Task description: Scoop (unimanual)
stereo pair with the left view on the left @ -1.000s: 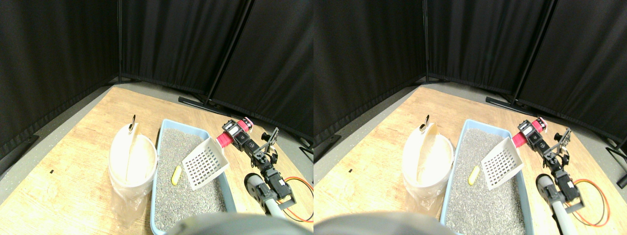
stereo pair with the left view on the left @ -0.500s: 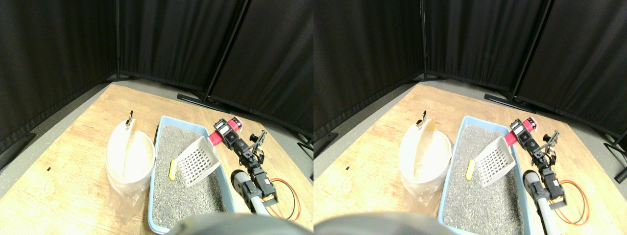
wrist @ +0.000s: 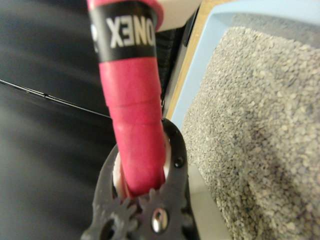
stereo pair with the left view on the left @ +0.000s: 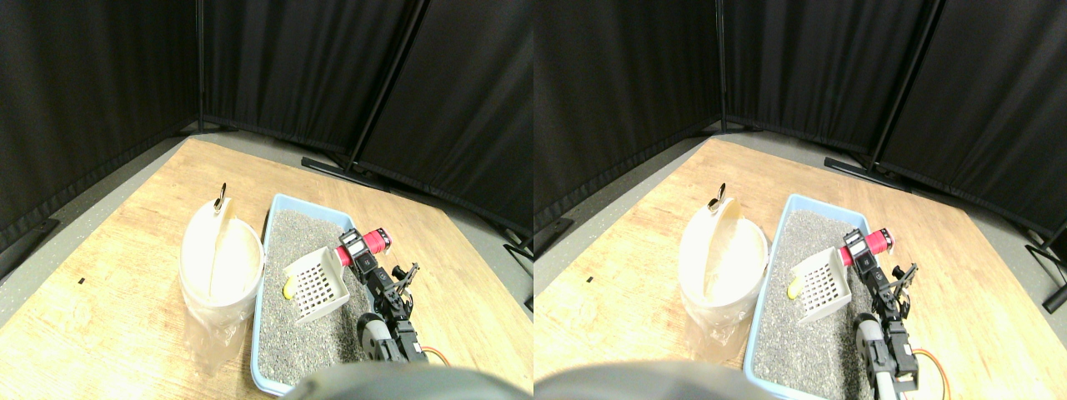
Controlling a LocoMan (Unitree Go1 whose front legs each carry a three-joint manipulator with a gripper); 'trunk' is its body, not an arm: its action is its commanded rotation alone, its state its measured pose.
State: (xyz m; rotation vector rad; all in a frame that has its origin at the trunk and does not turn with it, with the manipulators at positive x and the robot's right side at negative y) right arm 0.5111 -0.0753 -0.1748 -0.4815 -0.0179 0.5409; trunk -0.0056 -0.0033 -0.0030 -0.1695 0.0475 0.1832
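- A white slotted scoop (stereo pair with the left view on the left: 318,283) is pinched by its pink wrapped handle (wrist: 135,130) in the right claw (stereo pair with the left view on the left: 357,252); in the wrist view the jaws are seen closed round the wrap.
- The scoop's blade rests low on the grey litter (stereo pair with the left view on the left: 308,333) inside the blue tray (stereo pair with the left view on the left: 260,333).
- A small yellow piece (stereo pair with the left view on the left: 288,288) lies at the blade's front edge, on the side away from the claw, towards the white bin (stereo pair with the left view on the left: 218,267).
- The scoop's long axis runs from claw to piece, mouth pointing left; the yellow piece's own axis cannot be made out.
- Judgement: the coming push goes along that axis.
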